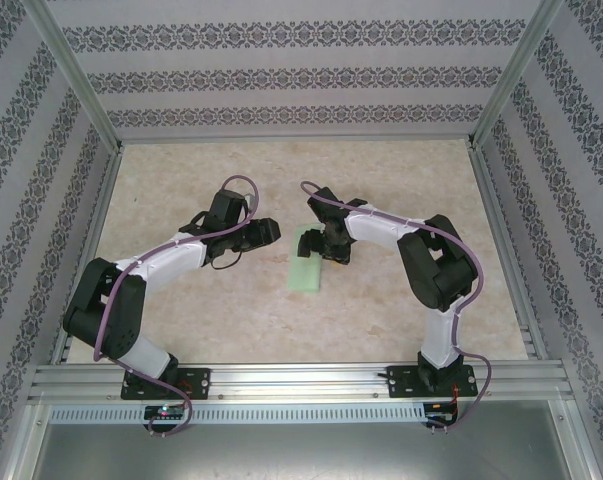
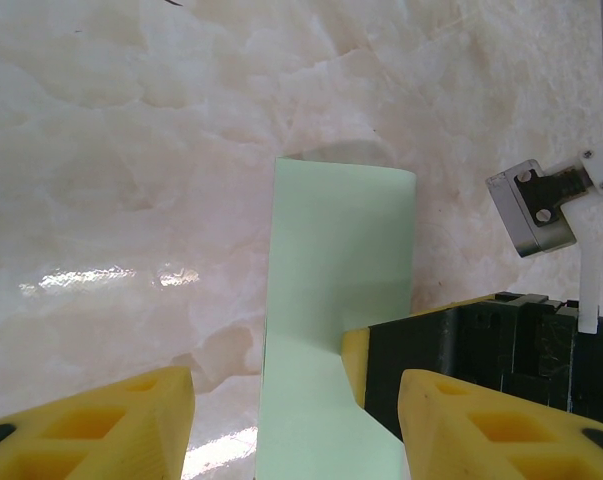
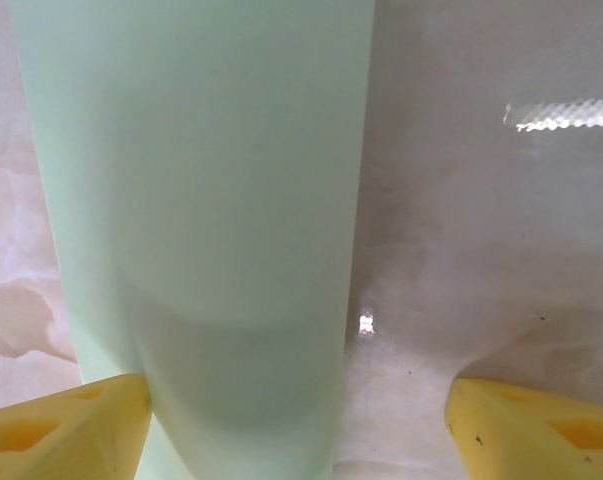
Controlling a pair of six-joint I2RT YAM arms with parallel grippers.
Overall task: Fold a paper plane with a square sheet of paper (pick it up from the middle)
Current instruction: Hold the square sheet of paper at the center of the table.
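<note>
The square sheet of paper (image 1: 308,263) is pale green and lies on the marble-look table as a long narrow strip, folded over on itself. My right gripper (image 1: 327,248) is over the strip's far end, open. In the right wrist view the paper (image 3: 201,200) runs between its yellow fingertips (image 3: 71,430), close against the left one. My left gripper (image 1: 272,232) hovers just left of the strip, open. The left wrist view has the paper (image 2: 336,300) ahead between my spread jaws (image 2: 296,430), with a right gripper finger (image 2: 353,365) reaching over its right edge to about its middle. The paper plane is out of view.
The table (image 1: 231,300) is bounded by patterned walls and metal frame posts (image 1: 76,85). An aluminium rail (image 1: 301,385) carrying both arm bases runs along the near edge. A silver bracket (image 2: 531,205) of the right arm sits beside the paper.
</note>
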